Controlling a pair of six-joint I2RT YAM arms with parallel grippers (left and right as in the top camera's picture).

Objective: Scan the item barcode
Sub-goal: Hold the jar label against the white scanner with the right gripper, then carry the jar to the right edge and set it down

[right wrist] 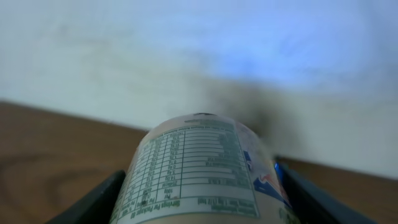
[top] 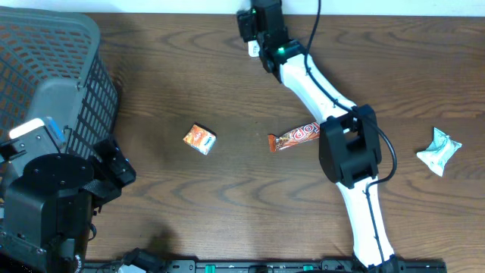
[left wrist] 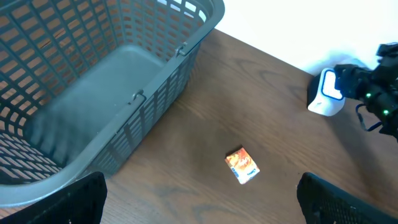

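Dark wood surface [top: 227,220], with a pale wall [right wrist: 124,50] behind its far edge.

**Item** [right wrist: 199,168]: white rounded container. A printed nutrition panel faces the right wrist camera, with blue and red print at one side.
- Location: at the far edge of the surface, close to the wall, in the right hand [right wrist: 202,202]. Whether it clears the wood cannot be told.
- No barcode can be made out on the visible face, and a white scanner with a blue-lit window stands by the wall.

**Right hand:** grasping the item, with one of its fingers [right wrist: 93,202] on each flank.

**Left hand** [left wrist: 208,200]: released, jaws wide and empty, over the near left of the surface beside the basket [top: 76,45].

**Handling (judged):**
- Weight: probably light.
- Wall: likely thin, so it may dent under a hard squeeze.
- Skin: smooth and curved, so it is liable to slip or roll between the pads.
- Hold: across the width on the flanks, as now, leaving the printed wrap uncovered.
- The code is probably elsewhere on the wrap, so a turn about the long axis looks needed to show it.

**Other stock:**
- Basket: grey mesh, far left corner.
- Box [top: 200,139]: small, orange, mid-surface.
- Bar [top: 295,137]: red-orange wrapper, near centre, apart from the box.
- Packet [top: 439,150]: white and teal, crumpled, right side, well apart from the rest.
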